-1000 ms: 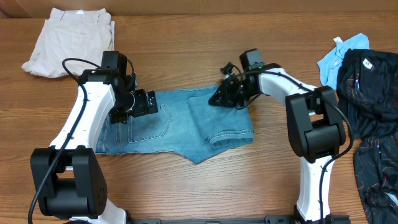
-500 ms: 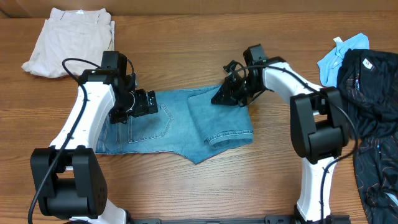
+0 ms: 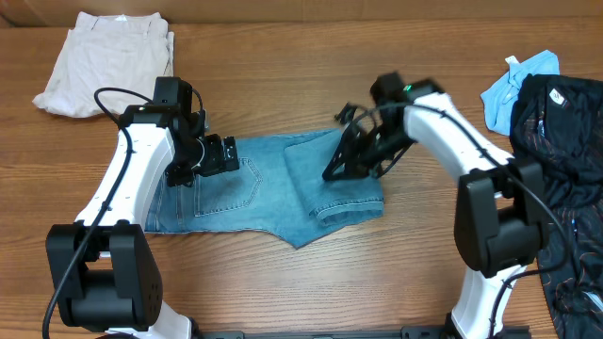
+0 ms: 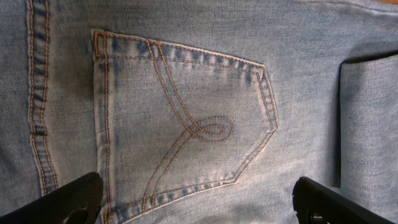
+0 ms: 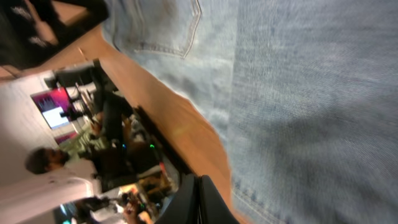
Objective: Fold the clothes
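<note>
surface: wood table [image 3: 283, 56], jeans [image 3: 273, 184] flat | room: person [image 5: 46, 165], lit screen [image 5: 53, 106] | left gripper [image 4: 199, 200] wide apart, empty | right gripper [image 5: 200, 202] closed, no cloth seen pinched

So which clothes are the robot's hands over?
The light-blue jeans in the middle: the left gripper and the right gripper are both over them. The cream trousers and black clothes lie off at the sides.
</note>
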You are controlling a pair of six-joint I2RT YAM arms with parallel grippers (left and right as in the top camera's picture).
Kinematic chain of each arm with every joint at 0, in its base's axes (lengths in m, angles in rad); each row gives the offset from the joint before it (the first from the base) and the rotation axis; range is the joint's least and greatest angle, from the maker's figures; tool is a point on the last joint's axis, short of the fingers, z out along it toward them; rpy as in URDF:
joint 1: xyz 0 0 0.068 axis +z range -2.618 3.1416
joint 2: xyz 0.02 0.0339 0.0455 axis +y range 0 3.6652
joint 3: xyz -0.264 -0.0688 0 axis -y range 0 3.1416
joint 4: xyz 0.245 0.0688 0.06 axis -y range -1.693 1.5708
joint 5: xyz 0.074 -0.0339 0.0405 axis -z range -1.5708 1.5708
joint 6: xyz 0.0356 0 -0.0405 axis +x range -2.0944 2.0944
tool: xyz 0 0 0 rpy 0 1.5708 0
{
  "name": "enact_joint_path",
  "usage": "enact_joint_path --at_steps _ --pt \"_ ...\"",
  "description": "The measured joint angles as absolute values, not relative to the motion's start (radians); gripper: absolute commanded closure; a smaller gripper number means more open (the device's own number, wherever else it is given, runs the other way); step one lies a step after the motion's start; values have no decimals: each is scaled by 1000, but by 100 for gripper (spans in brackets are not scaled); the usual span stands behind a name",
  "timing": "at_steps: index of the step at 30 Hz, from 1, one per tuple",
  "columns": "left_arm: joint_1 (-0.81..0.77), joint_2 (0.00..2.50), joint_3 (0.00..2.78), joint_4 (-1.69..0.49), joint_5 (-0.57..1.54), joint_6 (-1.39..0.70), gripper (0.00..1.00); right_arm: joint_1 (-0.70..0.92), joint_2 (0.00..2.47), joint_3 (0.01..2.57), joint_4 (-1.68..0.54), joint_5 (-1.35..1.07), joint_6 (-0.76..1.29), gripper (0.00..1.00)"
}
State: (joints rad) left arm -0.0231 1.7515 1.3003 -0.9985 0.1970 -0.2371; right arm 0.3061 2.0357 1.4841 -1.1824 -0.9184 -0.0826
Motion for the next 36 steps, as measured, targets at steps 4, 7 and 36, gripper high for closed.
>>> enact_joint_path --at_steps 4,7,36 --pt "-23 1752 1300 -999 198 -237 0 339 2037 1315 -1011 -972 -70 91" --pt "-23 1752 1300 -999 197 -237 0 341 2038 1233 -886 -998 -34 88" --pt "-23 1752 1300 -994 197 -237 0 206 1895 1274 -786 -1063 147 85"
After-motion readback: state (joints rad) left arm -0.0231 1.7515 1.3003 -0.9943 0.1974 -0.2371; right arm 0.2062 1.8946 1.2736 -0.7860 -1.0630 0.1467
